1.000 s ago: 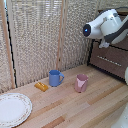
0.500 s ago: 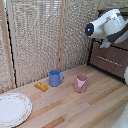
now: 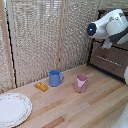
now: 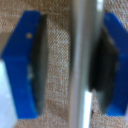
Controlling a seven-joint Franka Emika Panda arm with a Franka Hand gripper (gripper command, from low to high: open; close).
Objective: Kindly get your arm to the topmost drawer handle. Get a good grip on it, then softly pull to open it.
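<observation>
Drawer handle (image 4: 80,64), a thin silver metal bar, ran upright through the wrist view, between the two blue fingertips (image 4: 25,62) of the claw (image 4: 70,62). The claw was partly open: one dark pad lay against the bar or very close to it, and a gap showed between the bar and the other pad. Whether the claw truly pressed on the bar, I cannot tell.

In the exterior view the bulky glossy white robot arm (image 3: 110,25) was high at the exterior view's right, in front of the dark brown wooden drawer cabinet (image 3: 111,59). The claw itself was hidden there behind the arm.

On the light wooden surface (image 3: 95,102) stood a blue mug (image 3: 55,78) and, near it, a pink cup (image 3: 81,83). A small orange block (image 3: 41,86) lay beside the mug. A white round plate (image 3: 12,109) rested at the exterior view's left. A beige woven screen (image 3: 40,35) stood behind them.
</observation>
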